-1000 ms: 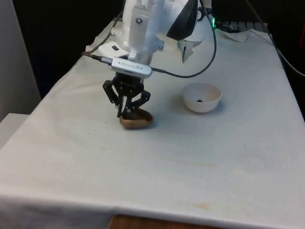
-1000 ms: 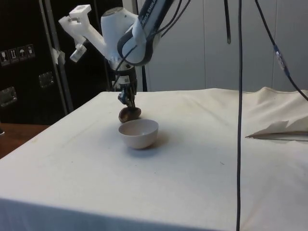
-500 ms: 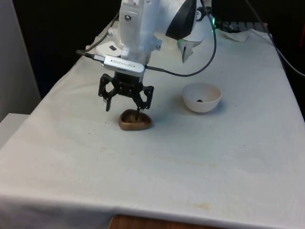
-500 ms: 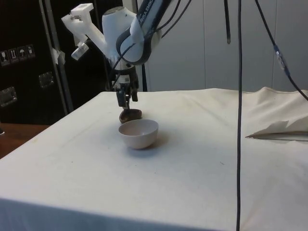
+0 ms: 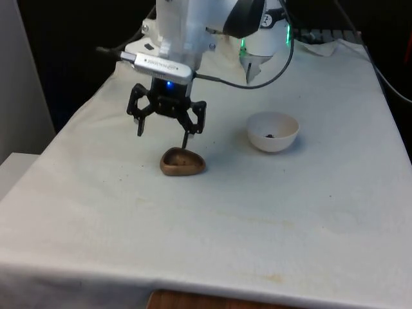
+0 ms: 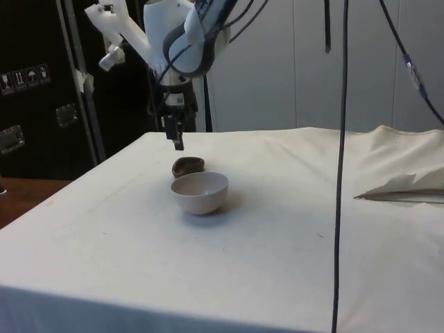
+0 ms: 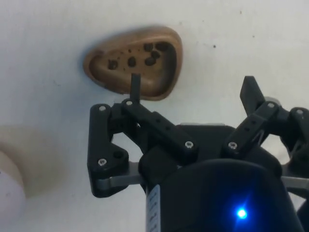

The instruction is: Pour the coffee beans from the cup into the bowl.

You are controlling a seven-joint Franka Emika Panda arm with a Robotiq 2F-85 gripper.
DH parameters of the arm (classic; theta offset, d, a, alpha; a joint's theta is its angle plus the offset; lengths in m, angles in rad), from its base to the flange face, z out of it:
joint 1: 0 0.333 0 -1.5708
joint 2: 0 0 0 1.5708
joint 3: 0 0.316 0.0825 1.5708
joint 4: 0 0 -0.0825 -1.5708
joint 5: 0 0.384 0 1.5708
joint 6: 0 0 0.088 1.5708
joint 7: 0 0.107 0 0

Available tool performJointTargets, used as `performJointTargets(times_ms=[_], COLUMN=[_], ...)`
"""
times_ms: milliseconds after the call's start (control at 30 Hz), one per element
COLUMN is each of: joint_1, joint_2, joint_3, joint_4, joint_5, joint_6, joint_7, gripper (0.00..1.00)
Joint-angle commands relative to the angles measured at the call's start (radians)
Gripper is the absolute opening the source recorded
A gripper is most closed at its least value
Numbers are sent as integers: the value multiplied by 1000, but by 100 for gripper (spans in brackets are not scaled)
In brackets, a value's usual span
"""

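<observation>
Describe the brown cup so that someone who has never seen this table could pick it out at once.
On the white tablecloth, look just below the open black gripper hanging from the white arm. There sits a small, shallow brown cup with a rounded, almost heart-shaped rim and a few dark coffee beans inside. Its only neighbour, the bowl toward the front view's right, is white, round and deeper.

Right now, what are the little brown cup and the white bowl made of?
The brown cup looks like wood or brownish clay, with a smooth, matte finish: warm tan colour, rounded uneven rim, no shine. I can't tell which for sure. The white bowl looks like glazed ceramic, maybe plastic: plain white, smooth, thin even rim.
</observation>
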Motion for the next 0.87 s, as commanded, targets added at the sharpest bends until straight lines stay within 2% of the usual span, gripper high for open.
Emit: performJointTargets(times_ms=[0,200,233,267,467,533,567,767,833], joint_1=[-2,0,2,1,3,5,3,4,6], joint_2=[-14,-59,-52,-71,-111,-107,-124,-164,-161], joint_3=[3,2,-1,2,2,-1,2,2,-1], joint_4=[-3,-2,0,-1,3,3,5,16,17], joint_5=[3,4,0,4,4,0,5,6,0], joint_6=[-14,-65,-55,-80,-126,-118,-142,-197,-190], joint_7=[-7,-15,-9,-18,-26,-20,-29,-38,-32], gripper=[100,100,100,100,100,100,100,100,100])
